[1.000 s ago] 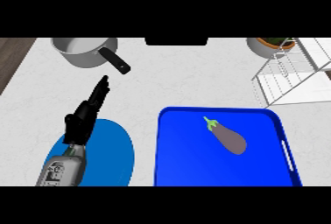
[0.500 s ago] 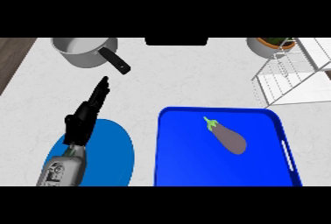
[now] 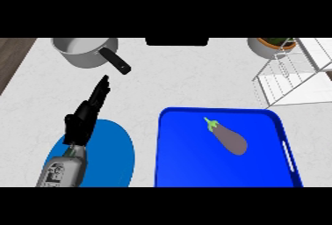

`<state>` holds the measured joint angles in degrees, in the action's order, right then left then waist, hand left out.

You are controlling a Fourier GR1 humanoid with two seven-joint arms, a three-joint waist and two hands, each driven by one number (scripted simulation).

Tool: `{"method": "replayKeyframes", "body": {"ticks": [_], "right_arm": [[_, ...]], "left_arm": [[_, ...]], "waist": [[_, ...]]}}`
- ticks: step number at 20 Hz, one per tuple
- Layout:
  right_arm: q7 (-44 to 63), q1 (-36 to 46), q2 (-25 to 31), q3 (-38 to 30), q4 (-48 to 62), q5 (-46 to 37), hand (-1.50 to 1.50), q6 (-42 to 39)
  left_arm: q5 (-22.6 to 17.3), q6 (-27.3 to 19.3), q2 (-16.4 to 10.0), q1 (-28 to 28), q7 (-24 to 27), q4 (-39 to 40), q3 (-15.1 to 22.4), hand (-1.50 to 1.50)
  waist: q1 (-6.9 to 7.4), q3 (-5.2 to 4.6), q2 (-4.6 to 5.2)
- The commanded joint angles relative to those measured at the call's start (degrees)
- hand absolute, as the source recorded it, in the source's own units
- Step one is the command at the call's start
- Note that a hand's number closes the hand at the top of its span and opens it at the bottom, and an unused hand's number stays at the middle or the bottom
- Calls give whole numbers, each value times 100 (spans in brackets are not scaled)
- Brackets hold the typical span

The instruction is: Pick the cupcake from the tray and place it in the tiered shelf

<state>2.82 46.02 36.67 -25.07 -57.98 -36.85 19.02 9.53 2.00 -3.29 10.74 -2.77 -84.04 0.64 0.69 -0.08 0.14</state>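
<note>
Left hand (image 3: 84,115): over the counter (image 3: 194,79) at the view's left, with the forearm coming in from the lower edge. My fingers (image 3: 102,88) are straight and close together, pointing up and slightly right. They hold nothing and touch nothing.

Plate (image 3: 113,149): blue, and lies under my wrist and forearm. Its right edge sits just beside the tray's left rim, with a narrow strip of counter between them.

Tray (image 3: 188,162): blue, lower right, with its near edge cut off by the view's lower edge. There is a white slot handle on its right rim. One eggplant (image 3: 230,139) lies in its far half, stem toward the upper left, apart from every rim. The near part of the tray is bare.

Cupcake: I cannot see it anywhere in this view.

Shelf (image 3: 292,83): white wire, at the upper right corner, running off the right edge. Its near corner stands close above the tray's far right corner.

Pot (image 3: 81,52): grey, upper left. Its black handle (image 3: 117,62) points down and right, ending just above my fingertips without touching them.

Open room: bare counter from my fingertips across to the shelf, between the pot and the tray's far rim.
</note>
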Motion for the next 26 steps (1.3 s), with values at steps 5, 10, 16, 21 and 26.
{"method": "replayKeyframes", "body": {"ticks": [5, 10, 16, 21, 26], "right_arm": [[221, -50, 309, -203, 547, -33, -150, 293], [89, -128, 25, -465, 276, 705, -150, 164], [391, -143, 313, -478, -318, 1308, -150, -743], [538, 322, 569, -644, -72, 1623, -150, -735], [901, 477, 600, -1405, -299, 2323, -150, -483]], "left_arm": [[-187, 221, -199, -130, -299, -434, -124, 0], [80, -87, 46, 157, -320, -44, 15, 0], [-248, 231, -205, -208, 225, 80, -273, 0], [78, -16, -15, -36, 392, 416, -64, 0], [-91, 137, -22, -313, -181, -298, 17, 0]], "waist": [[-15, 10, -12], [-55, 11, -18], [-77, 6, -30], [-54, 7, -9], [-35, 12, -45]]}}
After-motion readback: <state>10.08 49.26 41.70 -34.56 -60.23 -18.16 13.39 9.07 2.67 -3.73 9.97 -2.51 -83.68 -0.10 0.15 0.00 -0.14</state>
